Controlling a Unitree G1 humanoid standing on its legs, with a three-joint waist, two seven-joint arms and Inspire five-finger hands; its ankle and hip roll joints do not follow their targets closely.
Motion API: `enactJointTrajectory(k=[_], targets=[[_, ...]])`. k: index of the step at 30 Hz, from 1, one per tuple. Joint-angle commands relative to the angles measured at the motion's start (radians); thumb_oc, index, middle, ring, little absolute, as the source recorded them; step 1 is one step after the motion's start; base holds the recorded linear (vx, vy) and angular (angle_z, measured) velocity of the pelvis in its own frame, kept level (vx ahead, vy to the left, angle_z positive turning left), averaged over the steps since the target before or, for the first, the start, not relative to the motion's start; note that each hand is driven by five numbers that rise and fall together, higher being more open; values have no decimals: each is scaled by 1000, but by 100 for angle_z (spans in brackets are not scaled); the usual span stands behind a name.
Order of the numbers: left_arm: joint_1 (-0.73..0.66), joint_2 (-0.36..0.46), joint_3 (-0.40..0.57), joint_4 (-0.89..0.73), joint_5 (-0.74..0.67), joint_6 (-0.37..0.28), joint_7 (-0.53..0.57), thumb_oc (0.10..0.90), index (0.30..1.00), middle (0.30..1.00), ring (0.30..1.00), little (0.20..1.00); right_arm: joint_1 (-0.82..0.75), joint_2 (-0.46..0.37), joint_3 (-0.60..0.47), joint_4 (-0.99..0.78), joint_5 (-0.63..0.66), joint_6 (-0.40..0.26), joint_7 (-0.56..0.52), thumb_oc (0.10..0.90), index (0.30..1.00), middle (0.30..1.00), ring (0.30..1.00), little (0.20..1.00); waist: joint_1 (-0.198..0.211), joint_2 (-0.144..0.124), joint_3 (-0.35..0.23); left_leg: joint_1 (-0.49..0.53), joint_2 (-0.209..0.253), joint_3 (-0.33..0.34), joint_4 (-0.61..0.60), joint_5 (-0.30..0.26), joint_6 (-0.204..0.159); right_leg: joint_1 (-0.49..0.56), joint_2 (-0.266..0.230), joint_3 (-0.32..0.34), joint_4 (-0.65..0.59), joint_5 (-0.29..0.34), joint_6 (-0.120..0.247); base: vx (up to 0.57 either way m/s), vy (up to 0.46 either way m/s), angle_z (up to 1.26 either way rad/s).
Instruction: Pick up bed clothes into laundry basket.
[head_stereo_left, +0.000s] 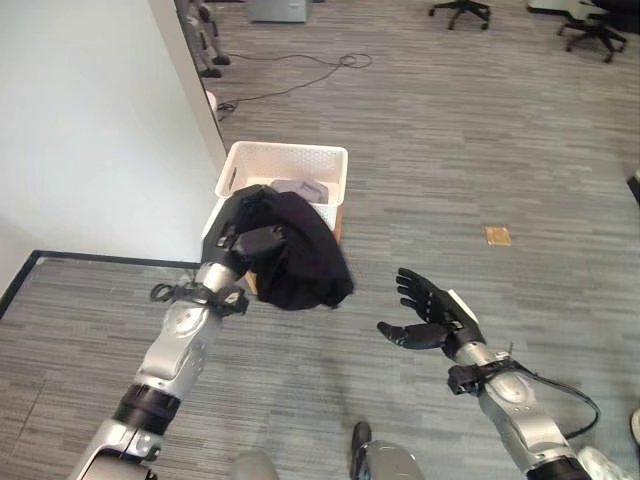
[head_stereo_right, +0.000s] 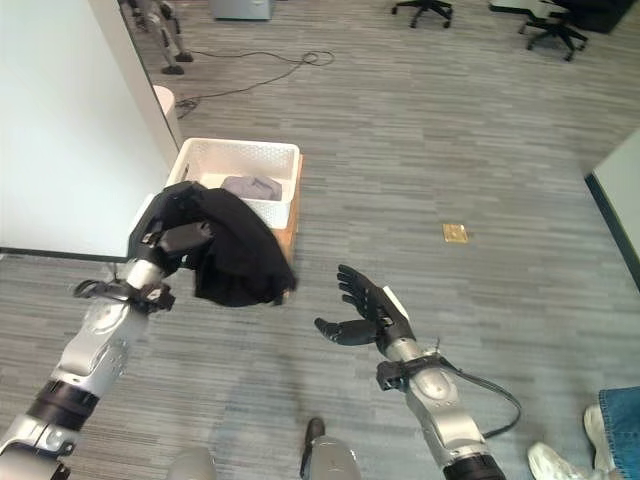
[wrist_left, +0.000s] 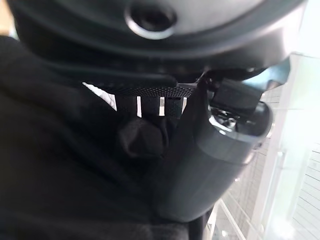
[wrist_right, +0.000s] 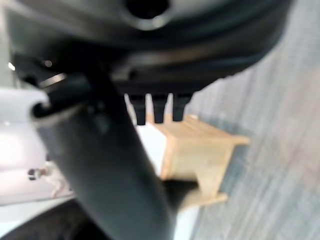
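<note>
Near rim of the laundry basket (head_stereo_left: 300, 155) behind the black garment (head_stereo_left: 300, 255).

No readable text, label, brand, no. or sign anywhere; the small tan plate (head_stereo_left: 497, 235) on the floor is too small to read.

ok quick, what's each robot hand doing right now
Left robot hand: shut on the black garment, held above the near edge of the white laundry basket.
Right robot hand: open, holding nothing.
</note>
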Motion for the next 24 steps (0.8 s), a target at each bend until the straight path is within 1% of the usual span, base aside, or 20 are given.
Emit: enactJointTrajectory(k=[1, 2, 3, 5, 6, 7, 8, 9, 11, 12, 13, 14, 16, 17, 18, 19, 20, 21, 22, 24], targets=[[-183, 25, 68, -73, -60, -130, -3, 400, 300, 300, 300, 300, -40, -46, 15, -98, 42, -78, 6, 800, 900, 900, 900, 900, 19, 49, -62, 39, -3, 80, -289, -29, -16, 91, -18, 36, -138, 14, 98, 264, -47, -4], [-183, 25, 68, -73, -60, -131, -3, 400, 300, 300, 300, 300, -40, -46, 15, -98, 42, -78, 6, 800, 900, 900, 900, 900, 20, 48, -61, 40, -4, 81, -291, -28, -16, 92, -19, 36, -138, 14, 99, 397, -58, 0], [-182, 33, 66, -77, -55, -133, -2, 400, 300, 300, 300, 300, -30, -43, 9, -98, 38, -82, 0, 800, 900, 900, 900, 900, 29, 56, -63, 30, -21, 107, -361, -28, -12, 102, -12, 34, -141, 5, 102, 282, -9, 4], [-164, 59, 87, -93, -47, -138, -17, 400, 300, 300, 300, 300, -16, -41, 6, -88, 11, -85, 7, 800, 900, 900, 900, 900, 67, 92, -82, 12, -103, 165, -596, -4, 15, 158, 36, 24, -148, -32, 111, 553, -25, -9], [-151, 68, 98, -94, -44, -141, -19, 400, 300, 300, 300, 300, -15, -40, 6, -82, -1, -86, 11, 800, 900, 900, 900, 900, 75, 93, -91, 26, -115, 193, -613, -11, 25, 175, 37, 19, -145, -40, 116, 539, -3, -28], [-151, 73, 99, -98, -53, -132, -37, 400, 300, 300, 300, 300, -16, -29, 8, -86, 3, -68, 33, 800, 900, 900, 900, 900, 79, 91, -103, 69, -128, 193, -630, -57, 49, 183, 29, 17, -123, -61, 127, 408, 50, -23], [-155, 71, 99, -98, -40, -136, -30, 400, 300, 300, 300, 300, -18, -12, 16, -87, 9, -72, 40, 800, 900, 900, 900, 900, 81, 92, -116, 108, -150, 172, -660, -77, 74, 185, 21, 12, -96, -74, 136, 416, 95, -23], [-155, 64, 102, -99, -41, -136, -30, 400, 300, 300, 300, 300, -19, 3, 25, -76, 11, -74, 46, 800, 900, 900, 900, 900, 84, 92, -126, 145, -170, 169, -698, -83, 86, 180, 11, 9, -41, -65, 149, 363, 146, -33], [-159, 66, 97, -93, -26, -130, -16, 400, 300, 300, 300, 300, -4, 32, 31, -69, 8, -70, 50, 800, 900, 900, 900, 900, 73, 91, -139, 216, -194, 178, -759, -103, 125, 110, -40, 8, 175, 24, 206, 272, 204, -25], [-172, 72, 92, -90, -23, -130, -11, 400, 300, 300, 300, 300, 1, 45, 32, -70, 20, -65, 53, 800, 900, 900, 900, 900, 61, 101, -132, 243, -191, 173, -784, -97, 139, 65, -53, 24, 290, 74, 220, 185, 190, 3], [-197, 79, 76, -81, -24, -128, -8, 400, 300, 300, 300, 300, 13, 57, 33, -66, 37, -63, 60, 800, 900, 900, 900, 900, 38, 114, -116, 269, -182, 155, -802, -92, 142, 8, -44, 60, 381, 86, 216, 173, 125, 31], [-205, 85, 67, -80, -16, -127, -11, 400, 300, 300, 300, 300, 26, 63, 32, -65, 34, -61, 66, 800, 900, 900, 900, 900, 21, 127, -113, 289, -172, 133, -813, -94, 142, -33, -25, 92, 406, 83, 207, 205, 44, 34], [-211, 96, 65, -86, -11, -129, -13, 400, 300, 300, 300, 300, 38, 65, 26, -70, 29, -56, 77, 800, 900, 900, 900, 900, 12, 129, -112, 312, -175, 116, -827, -101, 142, -62, -34, 103, 394, 63, 196, 231, -49, 86], [-249, 113, 42, -91, -2, -131, -15, 400, 300, 300, 300, 300, 63, 66, 12, -70, 43, -54, 82, 800, 900, 900, 900, 900, -5, 137, -116, 340, -169, 73, -845, -115, 123, -97, -69, 123, 253, 49, 183, 228, -91, 105], [-250, 113, 41, -90, -2, -132, -15, 400, 300, 300, 300, 300, 63, 66, 11, -70, 43, -54, 82, 800, 900, 900, 900, 900, -6, 138, -115, 342, -169, 71, -846, -116, 122, -94, -69, 121, 251, 48, 183, 307, -138, 98], [-272, 119, 24, -84, -1, -134, -14, 400, 300, 300, 300, 300, 69, 63, 3, -72, 45, -54, 80, 800, 900, 900, 900, 900, -20, 134, -115, 353, -176, 50, -852, -125, 113, -92, -64, 152, 154, 38, 189, 84, -51, 61], [-274, 119, 23, -83, -1, -134, -14, 400, 300, 300, 300, 300, 69, 63, 2, -72, 45, -54, 80, 800, 900, 900, 900, 900, -19, 135, -116, 351, -173, 50, -853, -123, 112, -91, -62, 150, 145, 44, 188, 200, -136, 76], [-282, 143, 20, -62, 30, -153, 7, 400, 300, 300, 300, 300, 81, 55, -10, -78, 41, -65, 84, 800, 900, 900, 900, 900, -22, 109, -124, 348, -186, 34, -844, -135, 100, -48, -54, 179, -17, 48, 199, 142, -112, 90], [-286, 165, 8, -73, 3, -133, -38, 400, 300, 300, 300, 300, 82, 57, -11, -73, 44, -52, 85, 800, 900, 900, 900, 900, -19, 105, -131, 343, -192, 25, -833, -136, 98, -8, -55, 187, -38, 68, 218, 194, -119, 77], [-327, 177, 0, -70, 33, -136, -18, 400, 300, 300, 300, 300, 85, 63, 6, -73, 69, -46, 96, 800, 900, 900, 900, 900, -1, 96, -155, 358, -195, 20, -849, -137, 97, 29, -60, 163, -71, 61, 222, 164, -74, 73]])
